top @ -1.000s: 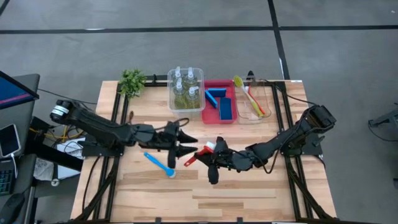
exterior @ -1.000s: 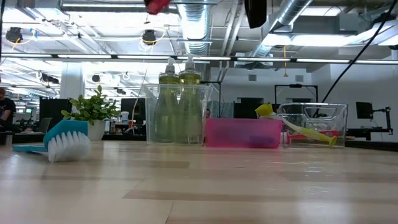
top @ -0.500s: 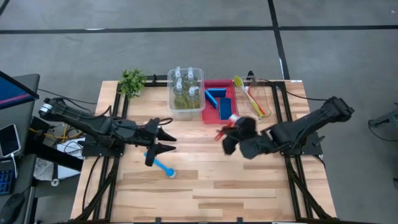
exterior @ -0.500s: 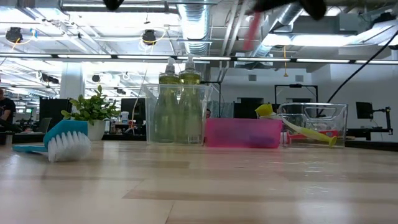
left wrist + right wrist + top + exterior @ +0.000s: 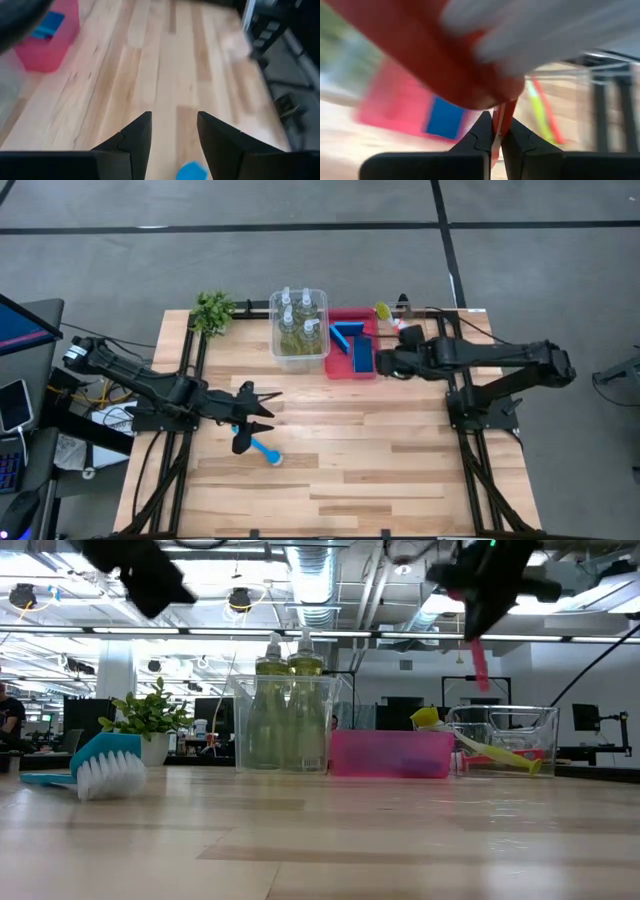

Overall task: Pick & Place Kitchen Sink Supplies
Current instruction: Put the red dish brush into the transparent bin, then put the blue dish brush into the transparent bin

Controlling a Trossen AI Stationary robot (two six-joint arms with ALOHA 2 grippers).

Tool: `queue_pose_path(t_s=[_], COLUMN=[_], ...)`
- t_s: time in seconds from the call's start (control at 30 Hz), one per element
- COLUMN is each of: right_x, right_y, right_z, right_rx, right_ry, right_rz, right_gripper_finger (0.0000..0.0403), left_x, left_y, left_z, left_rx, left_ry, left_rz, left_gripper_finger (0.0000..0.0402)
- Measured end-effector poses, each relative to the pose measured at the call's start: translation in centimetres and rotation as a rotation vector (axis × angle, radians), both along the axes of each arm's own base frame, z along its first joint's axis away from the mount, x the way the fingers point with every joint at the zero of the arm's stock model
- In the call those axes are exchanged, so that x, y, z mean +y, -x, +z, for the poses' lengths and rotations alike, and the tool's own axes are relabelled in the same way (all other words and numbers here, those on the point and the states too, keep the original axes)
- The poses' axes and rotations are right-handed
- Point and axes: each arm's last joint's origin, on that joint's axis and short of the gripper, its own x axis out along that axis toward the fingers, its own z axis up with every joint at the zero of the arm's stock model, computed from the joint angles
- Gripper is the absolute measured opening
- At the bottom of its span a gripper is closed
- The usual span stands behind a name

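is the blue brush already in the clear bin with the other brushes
No, the blue brush lies on the bare wooden table under the left gripper, far from the clear bin.

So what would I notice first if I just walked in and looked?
Probably the red brush hanging in the air from the right gripper, above the clear bin at the table's far right. Next, the blue brush lying alone on the wooden table, with the left gripper open over it.
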Motion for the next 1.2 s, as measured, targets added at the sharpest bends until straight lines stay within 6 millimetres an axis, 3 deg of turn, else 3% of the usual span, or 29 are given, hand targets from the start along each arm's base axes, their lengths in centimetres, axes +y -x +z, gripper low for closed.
queue_pose_path(t_s=[0.23,0.4,0.6,0.83,1.0,1.2], right_x=[-4.3,-7.0,-8.5,-6.7,-3.9,-0.7], right_y=[0.3,0.0,-1.1,-1.1,-0.4,-0.2], right_z=[-1.1,-2.2,-3.2,-2.3,-0.7,0.1], right_rx=[0.242,0.355,0.39,0.338,0.213,0.106], right_ry=[-0.054,-0.126,-0.141,-0.114,-0.082,-0.059], right_rz=[-0.014,0.023,0.068,0.115,0.167,0.221], right_gripper_finger=[0.0012,0.0052,0.0105,0.0155,0.0156,0.0151], left_x=[0.6,0.8,0.9,-0.2,-1.2,-1.9], left_y=[0.7,1.3,1.7,2.6,3.1,2.9], left_z=[-3.2,-5.1,-6.1,-6.5,-6.9,-9.2], left_rx=[0.09,0.146,0.178,0.24,0.244,0.34], left_ry=[-0.095,-0.116,-0.118,-0.17,-0.23,-0.298], left_rz=[-0.023,-0.031,-0.054,-0.271,-0.306,-0.322], left_gripper_finger=[0.0159,0.0159,0.0159,0.0159,0.0159,0.0166])
